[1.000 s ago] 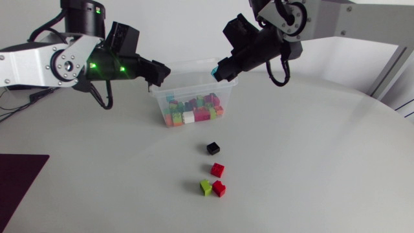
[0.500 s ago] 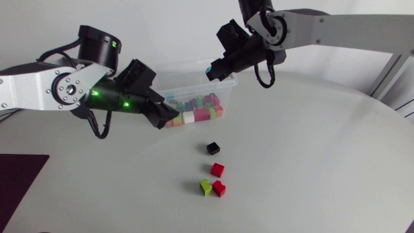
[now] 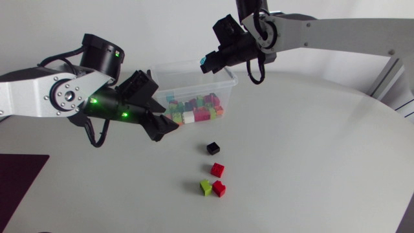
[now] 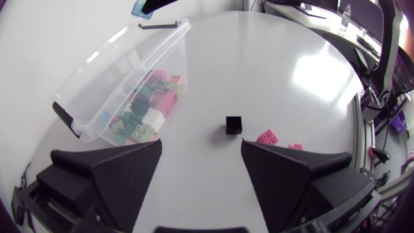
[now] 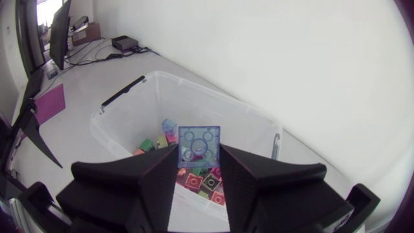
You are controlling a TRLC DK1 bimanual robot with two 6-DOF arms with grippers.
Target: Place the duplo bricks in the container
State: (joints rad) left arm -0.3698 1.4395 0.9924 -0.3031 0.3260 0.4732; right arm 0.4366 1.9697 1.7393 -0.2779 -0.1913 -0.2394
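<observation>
Silver-grey, the left arm (image 3: pixel 45 97) slants down toward the table. Its gripper (image 4: pixel 200 145) is spread wide on nothing, just beside the clear plastic container (image 3: pixel 228 83). The right arm (image 3: pixel 336 29) stretches past the middle, and its gripper (image 5: pixel 199 162) pinches a translucent blue brick (image 5: pixel 198 145) over the container's opening. Inside lies a heap of mixed bricks (image 3: pixel 194 110). On the table nearby sit a black brick (image 3: pixel 213 148), a red brick (image 3: pixel 217 170), and a lime-green brick (image 3: pixel 206 188) touching a second red brick (image 3: pixel 220 189).
</observation>
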